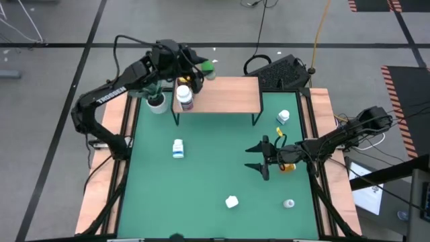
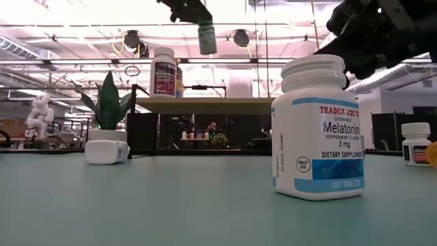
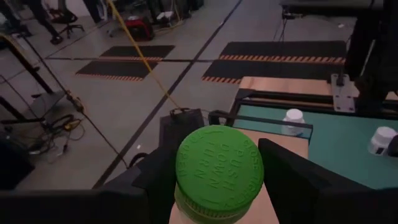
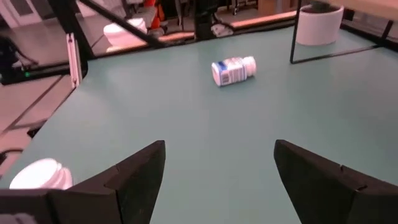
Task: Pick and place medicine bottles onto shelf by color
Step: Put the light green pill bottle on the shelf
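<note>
At the far left of the green table (image 1: pixel 215 175), the white pot with a green plant (image 1: pixel 156 102) is being seen just beside the left end of the light-wood shelf (image 1: pixel 225 94). Above that end of the shelf, the green bottle (image 1: pixel 206 66) is being held in the air by the left gripper (image 1: pixel 199 69); its fingers (image 3: pixel 298 180) are being pressed on both sides of the bottle, under the green cap. On the shelf board, a white-capped bottle with a dark red label (image 1: pixel 183 96) is standing upright. On the table in front of the shelf, a white bottle with a blue label (image 1: pixel 177 148) is lying on its side. Nearer the front edge, the white Trader Joe's melatonin bottle (image 2: pixel 317 128) is standing upright. Further right, the right gripper (image 1: pixel 259 158) is being kept low over the table with its fingers spread apart and nothing between them. Just beside it an orange bottle (image 1: pixel 287 167) is lying, and another white bottle (image 1: pixel 283 117) is standing near the shelf's right leg.
</note>
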